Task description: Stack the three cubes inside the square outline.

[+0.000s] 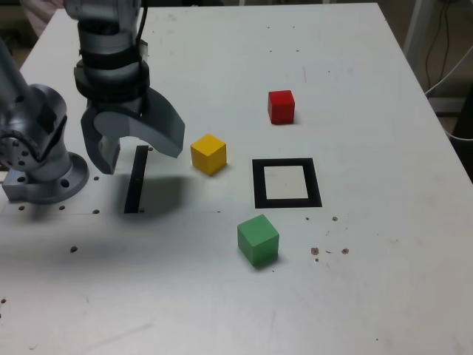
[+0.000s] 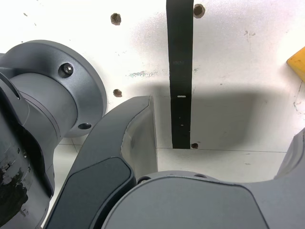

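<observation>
On the white table a red cube (image 1: 281, 106) lies far back, a yellow cube (image 1: 208, 154) sits in the middle, and a green cube (image 1: 258, 239) rests nearest the front. The square outline (image 1: 287, 183), black with a white centre, lies flat between them with no cube inside it. My gripper (image 1: 137, 154) hangs open above the table to the exterior view's left of the yellow cube, holding nothing. In the wrist view only a corner of the yellow cube (image 2: 298, 62) shows, and the gripper (image 2: 224, 129) is spread wide.
A thin black strip (image 1: 136, 180) (image 2: 180, 71) lies on the table under the gripper. The arm's grey base (image 1: 44, 159) (image 2: 47, 95) stands at the exterior view's left edge. Small dark specks and screw holes dot the table.
</observation>
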Robot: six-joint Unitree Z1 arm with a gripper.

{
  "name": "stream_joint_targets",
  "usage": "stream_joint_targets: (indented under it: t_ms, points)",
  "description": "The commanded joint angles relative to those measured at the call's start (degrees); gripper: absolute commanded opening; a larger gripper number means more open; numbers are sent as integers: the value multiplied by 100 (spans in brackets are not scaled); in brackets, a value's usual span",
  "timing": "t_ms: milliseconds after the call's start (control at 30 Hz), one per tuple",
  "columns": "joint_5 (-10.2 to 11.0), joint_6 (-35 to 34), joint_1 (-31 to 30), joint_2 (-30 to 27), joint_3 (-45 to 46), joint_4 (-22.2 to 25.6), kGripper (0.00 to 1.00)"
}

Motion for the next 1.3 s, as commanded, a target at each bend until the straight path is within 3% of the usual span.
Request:
stream_joint_targets:
  t_ms: [0,367,533,700,900,1033,1267]
  points:
    - [9,-10,7,-56,-17,-25,100]
    - [137,-10,7,-125,-136,-138,100]
    - [20,-10,7,39,-519,289,100]
    - [176,90,82,436,-1202,826,100]
    - [296,695,499,966,-2413,1304,100]
    - [393,1109,953,1520,-3164,1373,100]
    - [345,1663,1899,2372,-4276,1781,100]
